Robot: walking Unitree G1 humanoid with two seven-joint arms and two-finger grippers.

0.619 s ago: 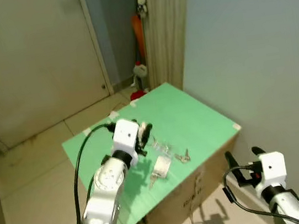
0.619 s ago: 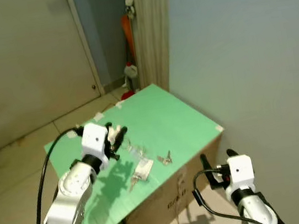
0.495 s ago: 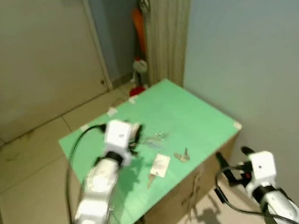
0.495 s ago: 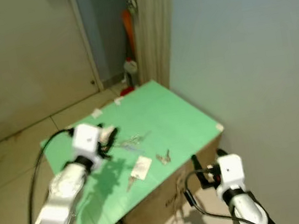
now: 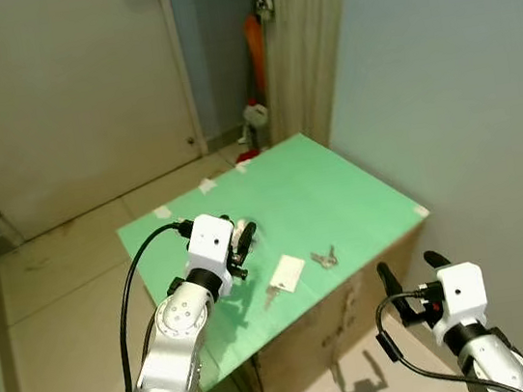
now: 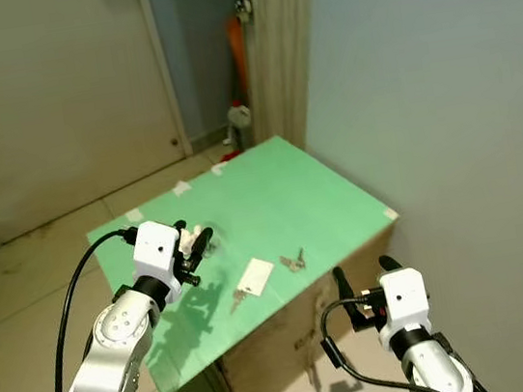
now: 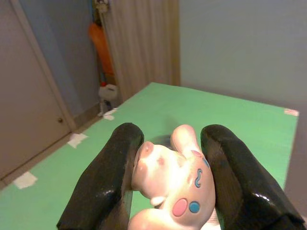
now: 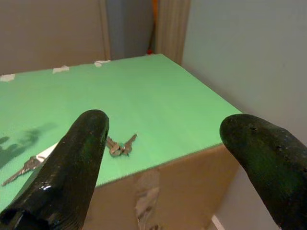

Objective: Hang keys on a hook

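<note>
My left gripper (image 5: 242, 242) is shut on a pink toy-pig key charm (image 7: 173, 181), held well above the green table top (image 5: 339, 190) near its left side. The charm sits squeezed between both black fingers (image 7: 111, 172). Whether keys hang under it is hidden. A key with a white tag (image 5: 285, 274) lies flat near the table's front edge, and a small pair of keys (image 5: 325, 259) lies to its right, also visible as the small keys (image 8: 120, 147). My right gripper (image 5: 410, 268) is open and raised, off the table's front right corner.
The green top sits on a cardboard box (image 5: 312, 345). A blue-grey wall (image 5: 460, 80) runs close along the right. A closed door (image 5: 61, 88), a curtain (image 5: 302, 34) and some orange and red items (image 5: 256, 119) stand behind. Tiled floor (image 5: 51, 294) lies to the left.
The camera has shifted. The key bunch that swung beside the left gripper is out of view, and the gripper now holds the pink charm slightly farther left.
</note>
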